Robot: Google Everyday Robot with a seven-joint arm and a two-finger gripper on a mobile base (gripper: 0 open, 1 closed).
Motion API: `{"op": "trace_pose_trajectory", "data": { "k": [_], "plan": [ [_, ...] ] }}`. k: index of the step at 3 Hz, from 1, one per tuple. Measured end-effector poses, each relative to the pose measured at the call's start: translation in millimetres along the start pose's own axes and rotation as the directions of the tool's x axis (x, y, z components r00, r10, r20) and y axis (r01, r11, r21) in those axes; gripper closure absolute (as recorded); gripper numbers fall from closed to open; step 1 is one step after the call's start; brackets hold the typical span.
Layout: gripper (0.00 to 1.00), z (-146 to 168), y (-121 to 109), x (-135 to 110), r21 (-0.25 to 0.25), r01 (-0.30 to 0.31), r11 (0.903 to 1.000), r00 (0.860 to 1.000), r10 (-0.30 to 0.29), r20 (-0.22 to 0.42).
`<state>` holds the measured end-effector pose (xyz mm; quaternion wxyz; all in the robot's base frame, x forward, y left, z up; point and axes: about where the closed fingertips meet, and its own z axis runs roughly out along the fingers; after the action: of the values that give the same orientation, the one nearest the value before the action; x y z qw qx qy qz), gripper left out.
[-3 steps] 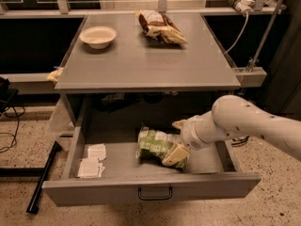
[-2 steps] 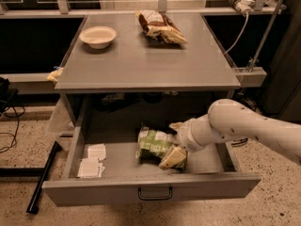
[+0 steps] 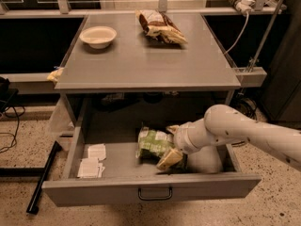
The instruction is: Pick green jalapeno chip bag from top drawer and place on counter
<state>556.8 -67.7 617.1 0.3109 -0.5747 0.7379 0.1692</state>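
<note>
- While the wide, shallow grey metal top drawer (image 3: 61, 192) stands pulled out, the crinkled light-green and white jalapeno chip bag (image 3: 151, 144) lies on its floor, right of centre.
- The tool (image 3: 168, 144) is inside the drawer at the bag's right end, with its tan fingers (image 3: 169, 159) apart, seemingly straddling the bag.
- A cream round bowl (image 3: 98, 36) and a brown-and-cream chip bag (image 3: 160, 27) rest on the flat grey metal table (image 3: 141, 69).

Bag (image 3: 153, 142) in drawer (image 3: 141, 193), partly behind jaws

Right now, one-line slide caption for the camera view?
The gripper is at the green bag in the open drawer; a bowl and a brown bag sit on the counter.
</note>
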Motion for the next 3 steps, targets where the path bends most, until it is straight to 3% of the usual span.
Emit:
{"op": "trace_pose_trajectory", "data": {
  "k": [1, 3],
  "plan": [
    [0.35, 1.0, -3.5, 8.8, 0.015, 0.000, 0.9999, 1.000, 0.000, 0.008],
    [0.82, -43.2, 0.0, 3.1, 0.030, -0.004, 0.9995, 1.000, 0.003, 0.019]
  ]
}}
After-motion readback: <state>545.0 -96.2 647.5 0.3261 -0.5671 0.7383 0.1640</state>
